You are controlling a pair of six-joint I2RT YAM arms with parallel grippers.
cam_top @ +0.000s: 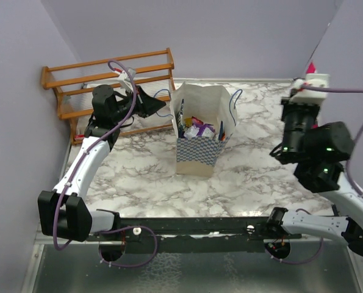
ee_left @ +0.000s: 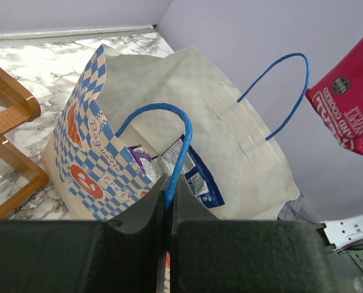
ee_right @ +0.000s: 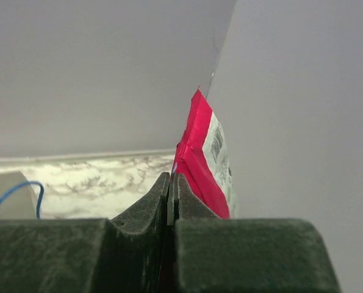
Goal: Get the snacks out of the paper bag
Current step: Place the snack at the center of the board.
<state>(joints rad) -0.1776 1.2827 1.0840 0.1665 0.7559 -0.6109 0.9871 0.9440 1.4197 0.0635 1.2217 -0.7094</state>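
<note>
Although the wooden rack [cam_top: 108, 79] at the far left has no part in the task, the left gripper [ee_left: 169, 190] is found just beside it, its fingers pressed together on the near blue cord handle [ee_left: 169, 122] of the paper bag [cam_top: 198, 155]. The bag is stood upright near the middle of the marble table [cam_top: 260, 177], its mouth held open, and a jumble of packets [cam_top: 199, 129] is seen inside. Further right, the right gripper [ee_right: 170, 183] is raised well above the table, with the magenta-pink packet [ee_right: 199, 152] pinched by one edge and hung clear of the bag.

The step in hand is judged to be the setting down of this packet. It would best be lowered onto bare marble to the right, well apart from the bag, and released only once it is close to the surface, so that it is not dropped or bounced. The pull on the handle should be kept light, lest the bag be tipped or dragged.

How many packets are left cannot be counted: the lower ones are hidden by the bag's walls. In the right wrist view the packet's lower part is cut off behind the fingers, and from above the right fingertips are hard to make out.
</note>
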